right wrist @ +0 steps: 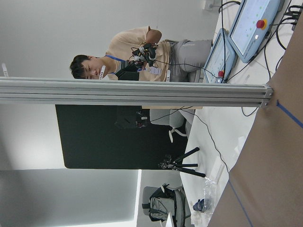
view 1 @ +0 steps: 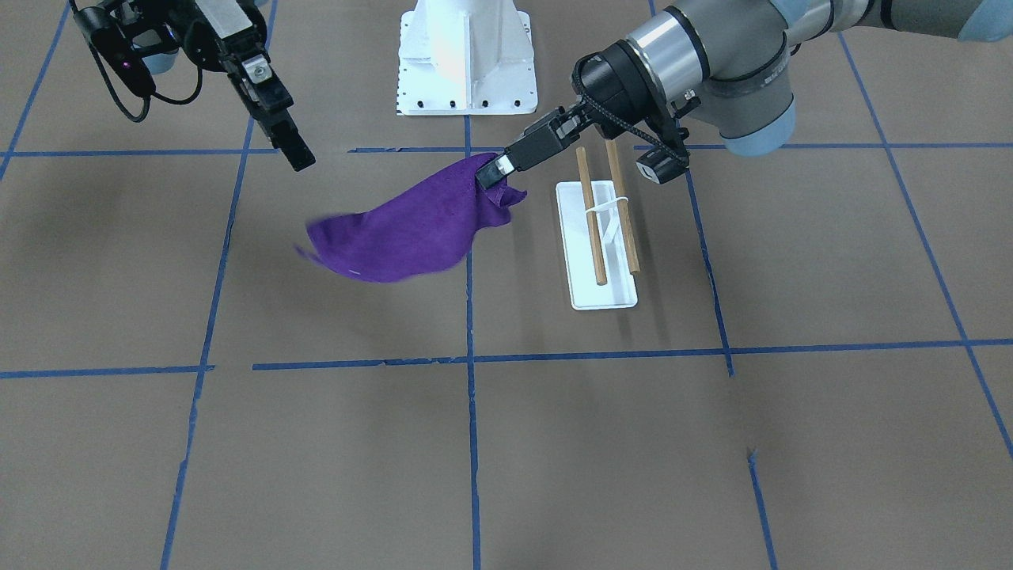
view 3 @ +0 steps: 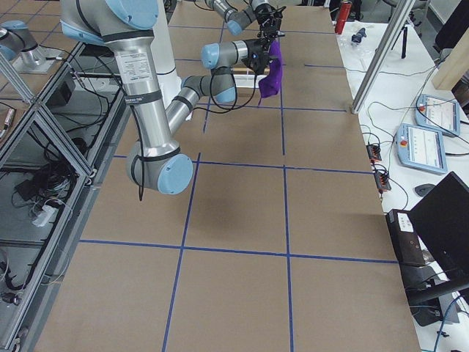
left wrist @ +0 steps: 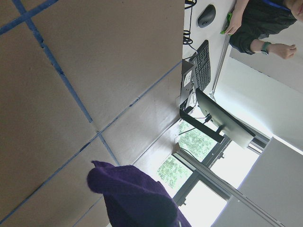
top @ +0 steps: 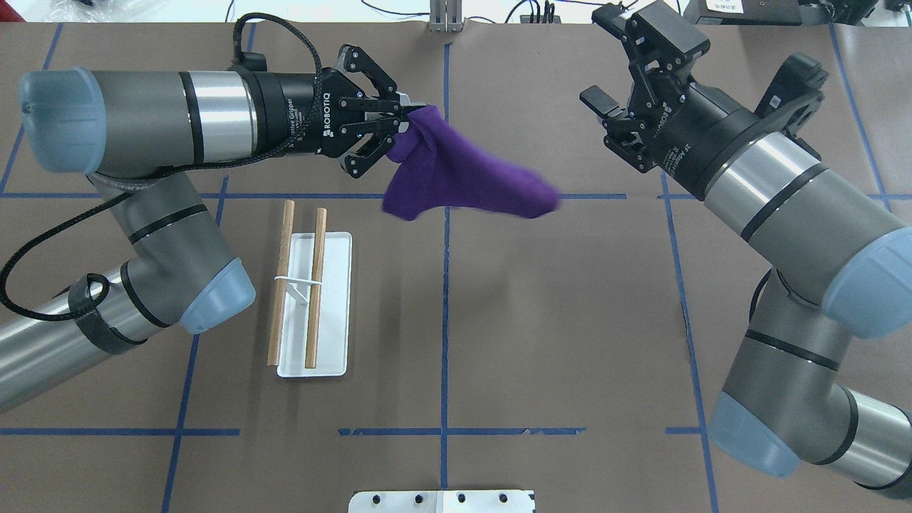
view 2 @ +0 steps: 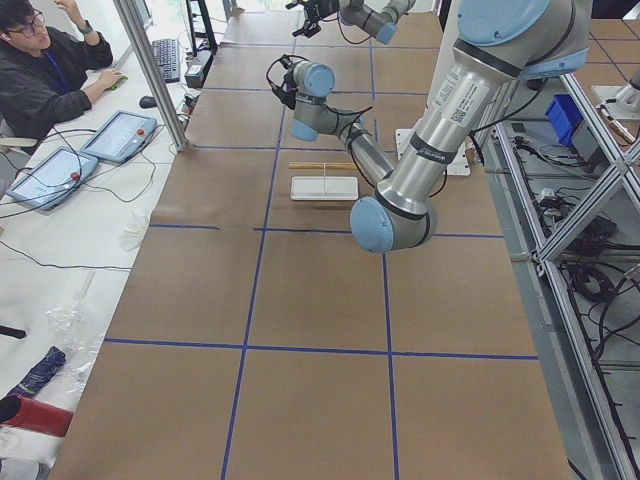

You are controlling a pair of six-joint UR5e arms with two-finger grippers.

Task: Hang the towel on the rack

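The purple towel (top: 463,178) hangs in the air from one bunched end, its free end blurred; it also shows in the front view (view 1: 411,229) and the left wrist view (left wrist: 137,198). My left gripper (top: 407,117) is shut on that bunched end, above the table and past the rack's far end. The rack (top: 335,313) is a white base tray carrying two wooden rods (top: 315,285) side by side, tied by a white band; in the front view (view 1: 574,237) it sits just beside the left gripper (view 1: 495,170). My right gripper (top: 605,60) is open and empty, raised at the far right.
The table is brown with blue tape lines (top: 445,320). A white mounting base (view 1: 467,63) stands at the robot's side. Operators, tablets and an aluminium post (view 2: 150,70) are past the table's far edge.
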